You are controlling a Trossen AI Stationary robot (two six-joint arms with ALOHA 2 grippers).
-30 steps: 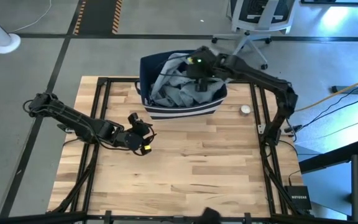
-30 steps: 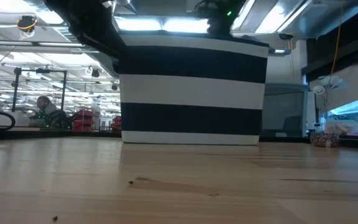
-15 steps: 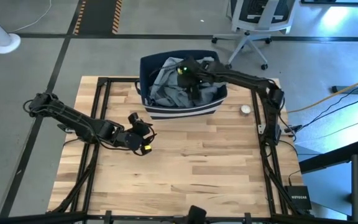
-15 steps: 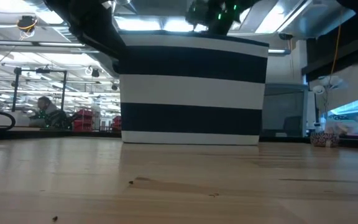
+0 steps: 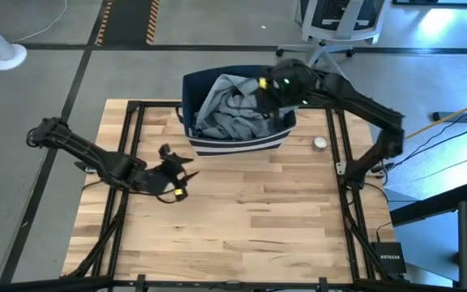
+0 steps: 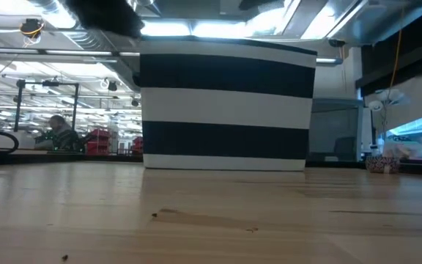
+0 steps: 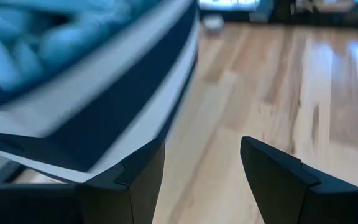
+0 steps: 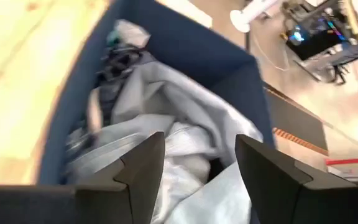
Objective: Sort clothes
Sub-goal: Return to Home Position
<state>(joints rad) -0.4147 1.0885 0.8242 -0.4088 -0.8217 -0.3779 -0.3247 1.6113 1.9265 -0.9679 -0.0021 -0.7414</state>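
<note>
A large light grey-blue garment (image 5: 232, 109) lies heaped in the navy bin with white stripes (image 5: 237, 143) at the table's far edge. It also shows in the right wrist view (image 8: 185, 134), with a darker patterned piece (image 8: 114, 65) in the bin's corner. The plaid shirt, pink pieces and black piece cannot be made out. My right gripper (image 5: 267, 91) hovers over the bin's right part, open and empty (image 8: 197, 140). My left gripper (image 5: 173, 168) is open and empty (image 7: 201, 146) above the table, near and left of the bin (image 7: 104, 112).
A small white round object (image 5: 320, 143) lies on the table right of the bin. Black frame rails (image 5: 128, 162) run along the table's left and right sides. The bare wooden top (image 5: 250, 219) takes up the near half. An office chair (image 5: 331, 32) stands beyond the table.
My right gripper swung over the bin toward the table's left edge, then back toward the right, and stays open. My left gripper has moved a little upward. The clothes in the bin look unmoved.
</note>
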